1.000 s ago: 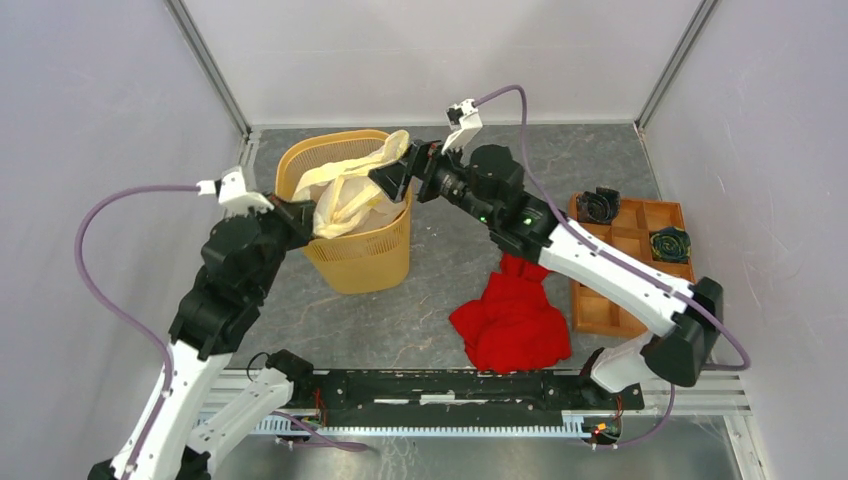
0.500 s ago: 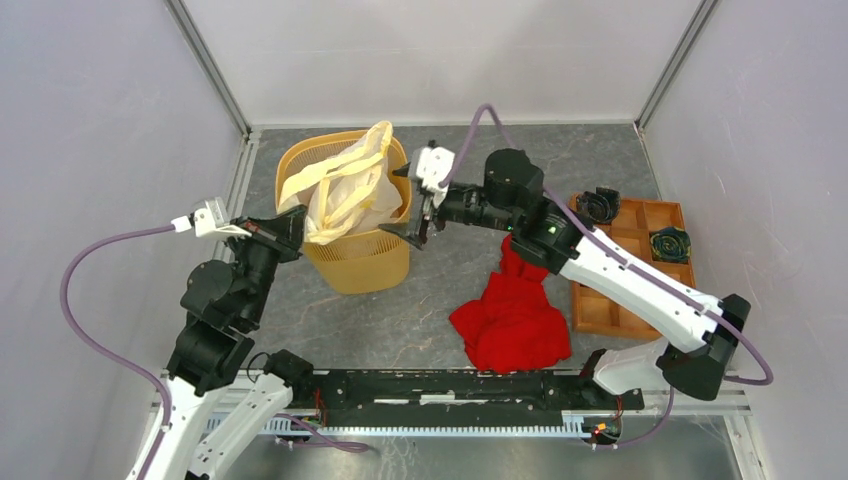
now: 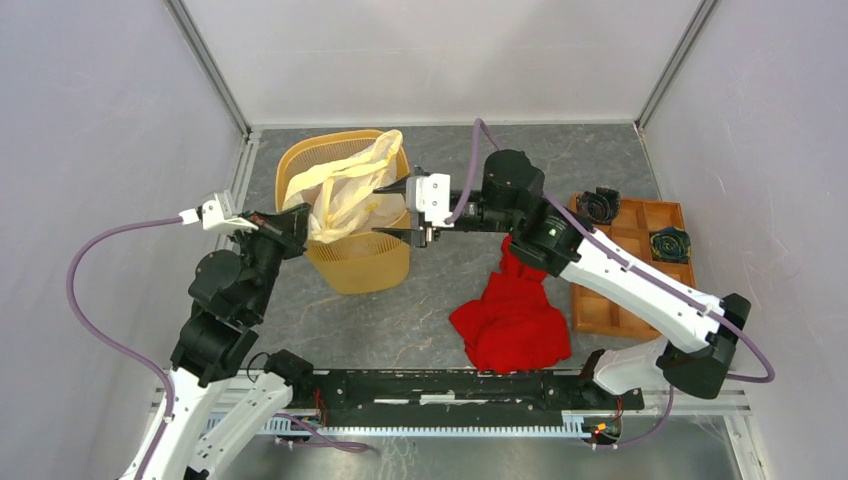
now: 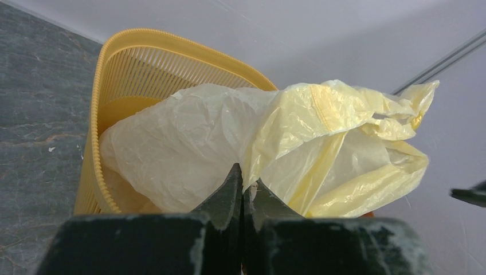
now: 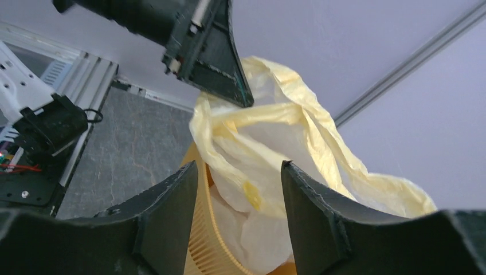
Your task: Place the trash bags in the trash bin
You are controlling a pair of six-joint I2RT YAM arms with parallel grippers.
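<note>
The yellow-orange trash bin (image 3: 352, 262) stands at the back left of the floor. The cream trash bag (image 3: 345, 195) bulges out of it, half inside, its top leaning toward the bin's right rim. My left gripper (image 3: 298, 226) is at the bin's left rim, shut (image 4: 243, 180), with a fold of the bag (image 4: 229, 132) running into the seam between its tips. My right gripper (image 3: 397, 212) is at the bin's right rim, open (image 5: 238, 166). One of its fingers is outside the bin wall (image 5: 200, 229) and the other over the bag (image 5: 269, 149).
A red cloth heap (image 3: 512, 320) lies right of the bin, under the right arm. A brown wooden compartment tray (image 3: 628, 215) holding two dark coiled items (image 3: 668, 243) sits at the right. Enclosure walls close in the sides and back, and a metal rail (image 3: 450, 385) runs along the front.
My right gripper left the bag's top, moved up and across to the bin's right rim, and its jaws have narrowed. The left arm drew back slightly and stayed shut. The bag's top shifted.
</note>
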